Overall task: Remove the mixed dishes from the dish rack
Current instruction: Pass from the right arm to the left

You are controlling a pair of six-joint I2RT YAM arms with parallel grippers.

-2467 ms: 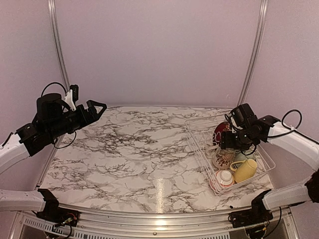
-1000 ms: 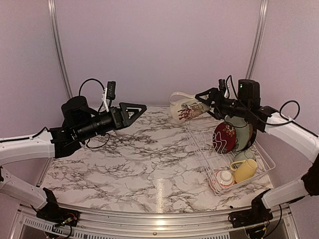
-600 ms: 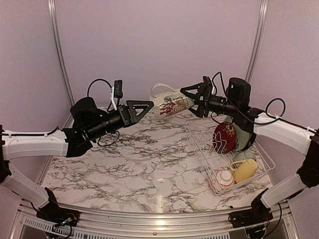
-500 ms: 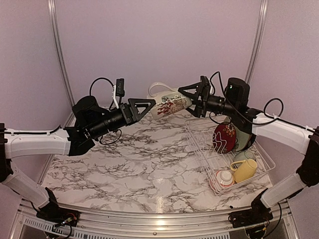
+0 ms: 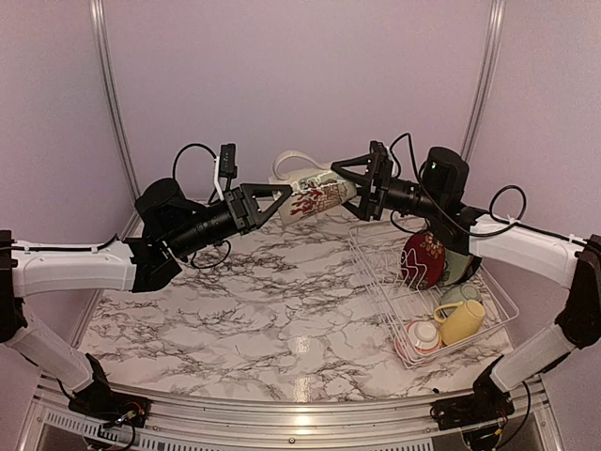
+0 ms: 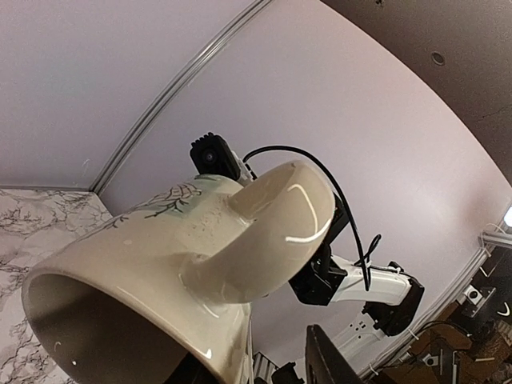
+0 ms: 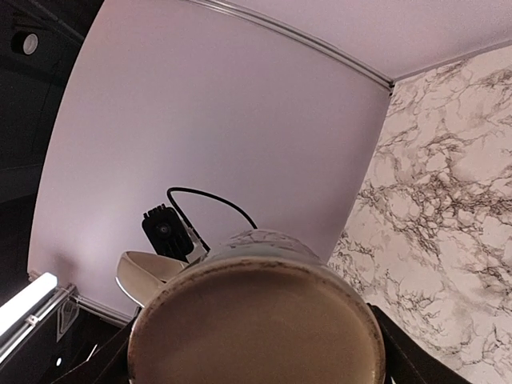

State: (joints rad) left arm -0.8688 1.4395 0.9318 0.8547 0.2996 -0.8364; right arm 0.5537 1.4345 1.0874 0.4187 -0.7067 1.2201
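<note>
Cream printed mug [image 5: 315,193] of glazed ceramic, with a looped handle, hangs on its side in mid-air above the far middle of the white marble-patterned table [image 5: 235,282], between the two arms and well clear of the white wire dish rack [image 5: 371,282] on the right. The right gripper [image 5: 349,186] clamps the mug's base end; in the right wrist view the round base fills the space between its dark fingers. The left gripper [image 5: 282,197] has its triangular fingers at the rim and handle end, and the left wrist view looks straight into the open mouth of the cream printed mug with the handle just above, but whether these jaws have pinched the wall cannot be told. In the rack sit a red patterned plate [image 5: 423,258] standing on edge, a yellow mug [image 5: 462,321] and a small red-rimmed white bowl [image 5: 423,335] at the near end. The step in hand looks like a hand-over of the mug from right to left. The next move would call for the left jaws to be firm on the rim before the right ones let go, then a carry down to the left side of the table; a weak pinch on the slick glaze could let the mug fall.
</note>
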